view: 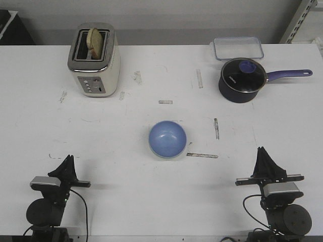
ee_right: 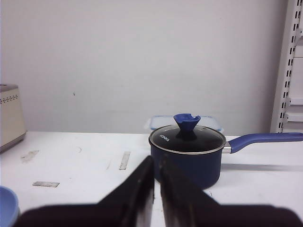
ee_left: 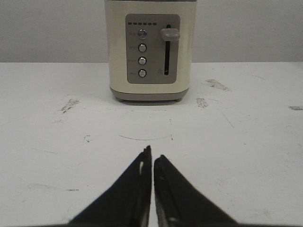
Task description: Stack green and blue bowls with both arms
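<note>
White bench (view: 126,201), scuffed and tape-marked. One light periwinkle-blue glossy round bowl (view: 167,139) sits upright mid-bench, mouth up; a faint pale rim shows along its lower edge, so the mint green bowl may already be nested beneath it, but this cannot be confirmed. No separate green bowl in any view.

Left claw (view: 66,166) at near-left edge, tips pinched almost together, holding nothing. Right claw (view: 264,160) at near-right edge, likewise narrow and empty.

Key relation: the bowl lies ahead of and between both claws, inboard of each. Roughly equidistant; right claw perhaps marginally nearer. Bowl is round, no long axis, so approach angle is free.

Far side: cream two-slot toaster (view: 94,60) with bread, dark blue lidded saucepan (view: 243,79), clear plastic container (view: 237,48). All well apart from the bowl.
</note>
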Motion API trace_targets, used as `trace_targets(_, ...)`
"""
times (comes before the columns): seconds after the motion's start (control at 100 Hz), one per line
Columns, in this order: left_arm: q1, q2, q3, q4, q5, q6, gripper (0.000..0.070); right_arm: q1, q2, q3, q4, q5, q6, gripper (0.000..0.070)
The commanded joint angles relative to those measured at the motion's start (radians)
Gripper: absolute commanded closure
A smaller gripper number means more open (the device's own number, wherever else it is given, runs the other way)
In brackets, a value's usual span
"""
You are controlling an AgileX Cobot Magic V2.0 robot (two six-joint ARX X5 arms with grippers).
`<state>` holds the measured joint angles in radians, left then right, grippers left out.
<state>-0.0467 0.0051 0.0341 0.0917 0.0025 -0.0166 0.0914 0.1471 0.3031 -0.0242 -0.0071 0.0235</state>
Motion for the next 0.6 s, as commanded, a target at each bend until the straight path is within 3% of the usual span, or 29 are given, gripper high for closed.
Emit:
trace_targets(0.0, 0.002, -0.002, -0.022, 0.016, -0.001, 0.006, 0.0698, 0.001, -0.002, 0.005, 0.014, -0.001, 0.010, 0.0691)
trace_targets(0.59, 0.003, -0.002, -0.022, 0.014, 0.001, 0.005, 0.0698, 0.001, -0.002, 0.005, 0.024, -0.001, 0.010, 0.0691)
